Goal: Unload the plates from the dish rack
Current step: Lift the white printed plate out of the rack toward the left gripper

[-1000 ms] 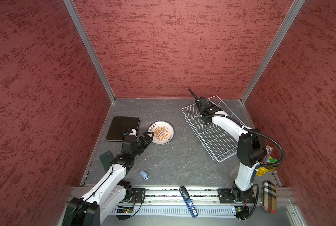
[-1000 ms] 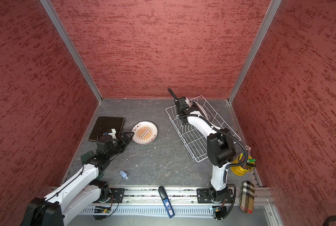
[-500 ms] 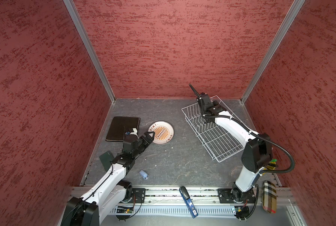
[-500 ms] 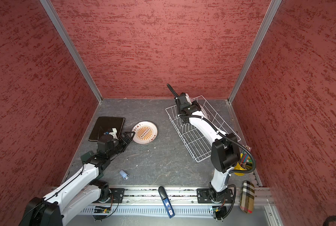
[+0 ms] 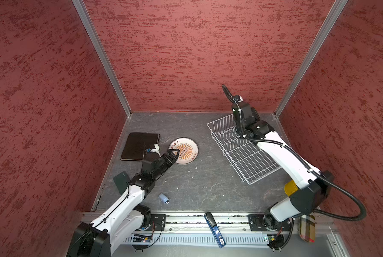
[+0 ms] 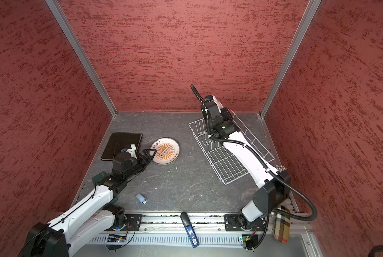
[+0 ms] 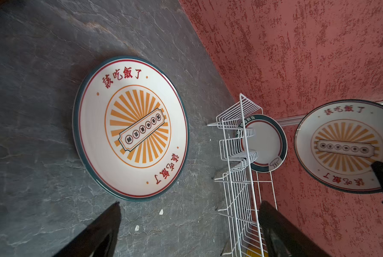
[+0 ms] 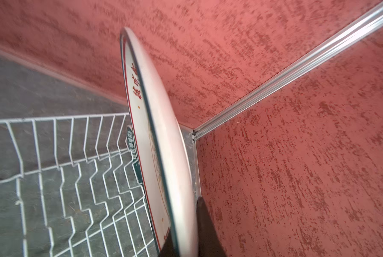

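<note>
White wire dish rack (image 5: 250,160) (image 6: 224,162) at back right corner of grey stone-look table (image 5: 208,189), set askew to the edges. At its back end: teal-rimmed plate (image 7: 264,144), upright between prongs. Right gripper (image 8: 182,222) over that end of rack, hidden under the wrist in both top views. Clenched on rim of held sunburst plate (image 7: 342,144) (image 8: 155,133), plate edge-up, above the wires, close to back wall. Flat sunburst plate (image 5: 184,150) (image 6: 165,150) face-up on table, left of centre, toward back. Dark brown square plate (image 5: 139,145) (image 6: 121,144) flat by left edge, just beside the round one, not touching. Left gripper (image 5: 175,153) (image 7: 189,203) spread wide, grasping nothing, tips at near-left rim of flat sunburst plate. Contact with rim or table: cannot tell. Small blue-grey item (image 5: 163,198) near front edge, well apart from plates.
</note>
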`<state>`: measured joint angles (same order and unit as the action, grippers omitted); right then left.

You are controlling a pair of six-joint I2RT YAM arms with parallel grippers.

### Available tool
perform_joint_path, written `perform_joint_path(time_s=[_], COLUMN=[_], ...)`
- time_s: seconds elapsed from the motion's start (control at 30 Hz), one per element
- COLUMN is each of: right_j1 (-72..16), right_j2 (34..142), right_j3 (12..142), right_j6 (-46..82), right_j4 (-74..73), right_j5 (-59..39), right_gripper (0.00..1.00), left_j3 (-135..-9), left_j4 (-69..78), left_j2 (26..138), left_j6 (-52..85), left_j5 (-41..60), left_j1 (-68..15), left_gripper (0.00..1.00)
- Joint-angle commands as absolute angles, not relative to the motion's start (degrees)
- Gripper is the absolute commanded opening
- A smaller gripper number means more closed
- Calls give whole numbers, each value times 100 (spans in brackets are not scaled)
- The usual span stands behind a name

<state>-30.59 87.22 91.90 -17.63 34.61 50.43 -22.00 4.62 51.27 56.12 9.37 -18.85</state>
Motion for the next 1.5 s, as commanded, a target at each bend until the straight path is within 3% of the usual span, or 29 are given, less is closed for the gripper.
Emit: perform_joint_path(time_s=[0.0, 0.33, 0.57, 1.07, 1.47], right_j1=[-3085, -3084, -3081, -3083, -3085], right_j2=[8275, 6748, 6148, 6798, 7033], right_j3=[9070, 7585, 6507, 5627, 5221], right_j6=[-1145, 1209, 1882, 3402, 4084], right_j4=[3331, 2418, 1322, 24, -598], right_j5=[4677, 1829, 629, -1116, -1759], right_gripper=[0, 0, 0, 0, 0], left_j3=[-2408, -2585, -2682, -2856, -2461], left_j4=[392, 632, 967, 1619, 3768], left_j2=[4994, 5195, 5534, 6015, 6785], left_j6=[5607, 5714, 5703, 5285, 5878], left_j5=[829, 798, 976, 1414, 2569], left_j1=[-1975, -2144, -2224, -2413, -1969], left_gripper=[96, 97, 97, 97, 91])
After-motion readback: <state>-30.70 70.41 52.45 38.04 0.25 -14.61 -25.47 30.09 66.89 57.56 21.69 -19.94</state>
